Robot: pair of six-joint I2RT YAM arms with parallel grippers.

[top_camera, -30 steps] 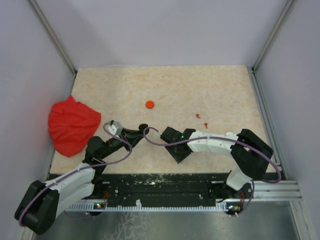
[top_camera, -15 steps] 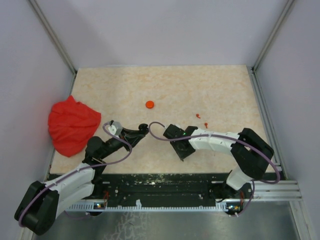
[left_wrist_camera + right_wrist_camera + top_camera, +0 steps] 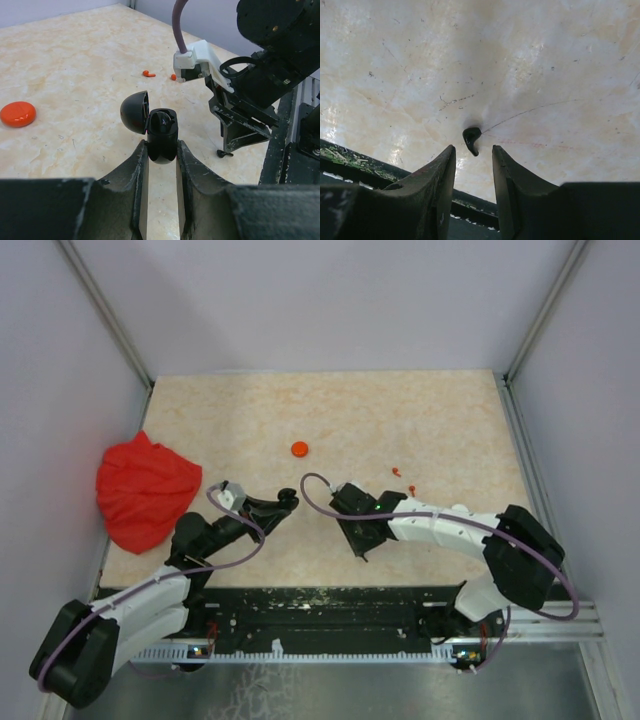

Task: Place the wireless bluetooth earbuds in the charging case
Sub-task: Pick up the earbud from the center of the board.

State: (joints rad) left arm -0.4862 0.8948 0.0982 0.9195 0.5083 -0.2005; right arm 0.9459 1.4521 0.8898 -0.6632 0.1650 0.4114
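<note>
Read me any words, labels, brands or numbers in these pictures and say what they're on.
No readable text in any view.
Glossy black plastic charging case: no marking shows.
Flat round orange disc: plain.
Crumpled red cloth: plain.
White plastic shell of the right arm: any print too small to tell.

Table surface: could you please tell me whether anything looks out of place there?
Yes: a black earbud lies loose near the table's front edge, beneath the right tool, and two orange earbuds sit scattered farther back, none in the open charging case held by the left tool.
</note>
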